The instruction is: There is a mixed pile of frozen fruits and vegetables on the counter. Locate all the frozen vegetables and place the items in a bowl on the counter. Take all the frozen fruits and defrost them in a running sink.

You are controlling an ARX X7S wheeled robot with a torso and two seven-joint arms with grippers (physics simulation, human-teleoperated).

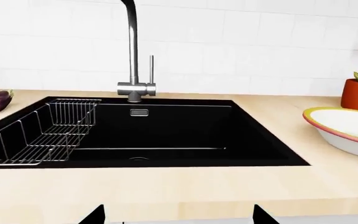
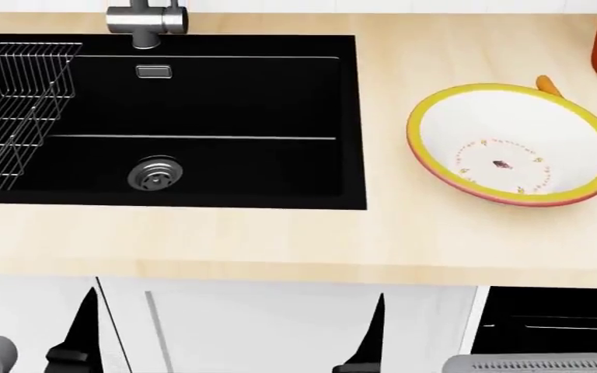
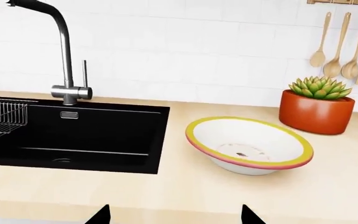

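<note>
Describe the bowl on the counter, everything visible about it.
The bowl is wide and shallow, white inside with a yellow rim, a pinkish outer edge, and a ring of small red marks around a dark central mark. It looks glazed, like ceramic. It is empty and sits on the beige wood-grain counter, slightly tilted, to the right of the black sink. An orange carrot pokes out behind its far rim; contact cannot be told. The red plant pot stands behind it, apart. Neither gripper touches it.

No readable text or labels.
</note>
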